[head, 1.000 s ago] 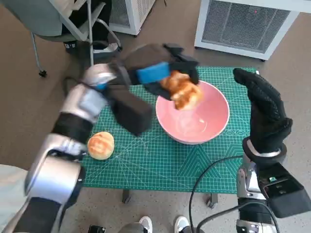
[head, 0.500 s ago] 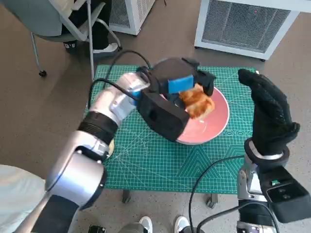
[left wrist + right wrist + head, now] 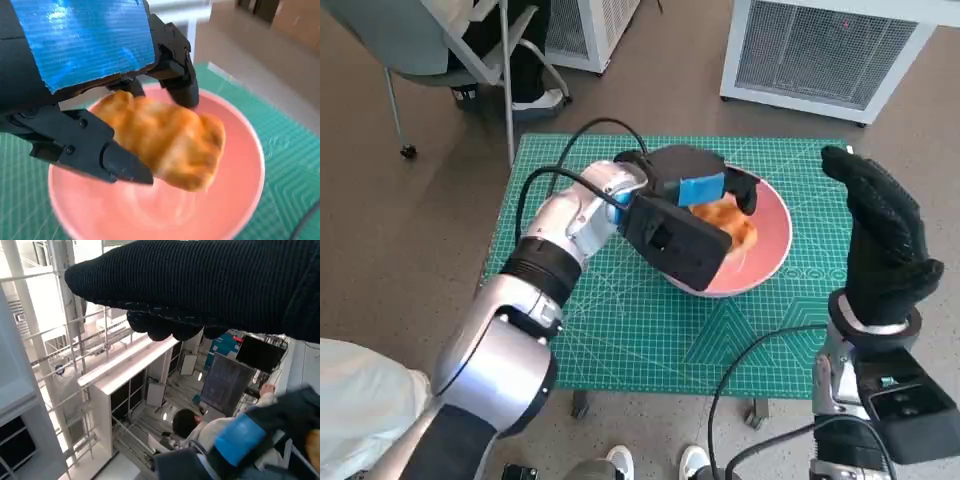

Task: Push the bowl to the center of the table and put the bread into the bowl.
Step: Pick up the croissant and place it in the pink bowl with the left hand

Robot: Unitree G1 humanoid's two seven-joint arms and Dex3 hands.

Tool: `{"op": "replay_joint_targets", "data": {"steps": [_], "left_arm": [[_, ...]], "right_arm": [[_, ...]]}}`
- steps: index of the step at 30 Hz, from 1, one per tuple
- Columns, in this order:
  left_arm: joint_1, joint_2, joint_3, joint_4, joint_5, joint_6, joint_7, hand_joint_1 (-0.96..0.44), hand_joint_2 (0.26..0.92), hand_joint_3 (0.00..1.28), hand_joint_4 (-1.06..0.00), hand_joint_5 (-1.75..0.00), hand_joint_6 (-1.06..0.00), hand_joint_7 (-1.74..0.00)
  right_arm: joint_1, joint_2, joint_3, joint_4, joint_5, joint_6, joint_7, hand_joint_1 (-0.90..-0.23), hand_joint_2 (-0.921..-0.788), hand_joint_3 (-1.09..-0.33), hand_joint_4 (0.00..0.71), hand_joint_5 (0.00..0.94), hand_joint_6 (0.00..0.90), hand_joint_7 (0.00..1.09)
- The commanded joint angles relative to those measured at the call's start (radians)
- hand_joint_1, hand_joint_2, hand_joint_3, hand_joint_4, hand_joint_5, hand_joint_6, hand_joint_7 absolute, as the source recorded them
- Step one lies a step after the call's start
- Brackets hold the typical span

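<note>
There, the bread [image 3: 165,145], a golden twisted roll, hung just above the inside of the pink bowl [image 3: 772,245], pinched between the black fingers [image 3: 177,75] of the left hand [image 3: 695,200], whose blue-taped back faced up. It was held over the middle of the bowl rather than its edge, presumably so that it would drop onto the bottom and not tip over the rim; whether its underside already touched the bowl could not be told from either view. The bowl sat on the green cutting mat [image 3: 620,330] covering the table, somewhat toward the right and far side, so by this judgement the push was done or nearly so and only letting go remained. The left forearm [image 3: 570,225] reached across the mat from the near left, its black wrist box partly hiding the bowl's near rim. The right hand [image 3: 880,230] in its knitted glove stood raised beside the bowl's right side, apart from it, fingers loosely spread and grasping nothing, probably kept back so as not to block the drop. Nothing lay between bread and bowl. Around the table were a brown floor, a white vented cabinet [image 3: 830,50] beyond the far right corner and a chair [image 3: 430,50] at the far left. The right wrist view showed a person [image 3: 200,427] sitting among shelving.
</note>
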Motion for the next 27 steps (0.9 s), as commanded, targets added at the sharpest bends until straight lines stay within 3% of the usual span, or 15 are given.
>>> {"op": "replay_joint_targets", "data": {"steps": [1,11,17,22,27], "left_arm": [[0.002,0.035,0.030,-0.036,-0.041,-0.020,-0.016,-0.11,0.880,0.02,-0.17,-0.01,-0.32,-0.06],[0.090,0.165,0.087,-0.140,-0.094,-0.201,0.054,-0.21,0.875,0.01,-0.16,0.00,-0.33,-0.04],[0.184,0.306,0.134,-0.287,-0.115,-0.359,0.125,-0.24,0.865,0.00,-0.23,-0.03,-0.37,-0.05],[0.308,0.440,0.210,-0.461,-0.196,-0.418,0.090,-0.22,0.848,0.00,-0.31,-0.05,-0.43,-0.07],[0.427,0.561,0.255,-0.632,-0.252,-0.339,0.001,-0.20,0.837,0.00,-0.36,-0.06,-0.48,-0.09]], "right_arm": [[0.019,0.000,0.005,-0.002,-0.003,0.010,-0.006,-0.419,-0.921,-0.522,0.451,0.005,0.172,0.67],[0.016,0.007,0.017,-0.004,-0.006,0.005,-0.008,-0.418,-0.921,-0.523,0.451,0.004,0.175,0.66],[0.017,0.008,0.027,-0.010,0.004,0.003,-0.002,-0.414,-0.921,-0.524,0.452,0.004,0.176,0.66],[0.019,0.004,0.035,-0.016,0.015,0.002,0.006,-0.411,-0.921,-0.524,0.452,0.003,0.177,0.66],[0.020,0.001,0.038,-0.021,0.020,0.003,0.008,-0.410,-0.921,-0.528,0.452,0.003,0.176,0.66]]}}
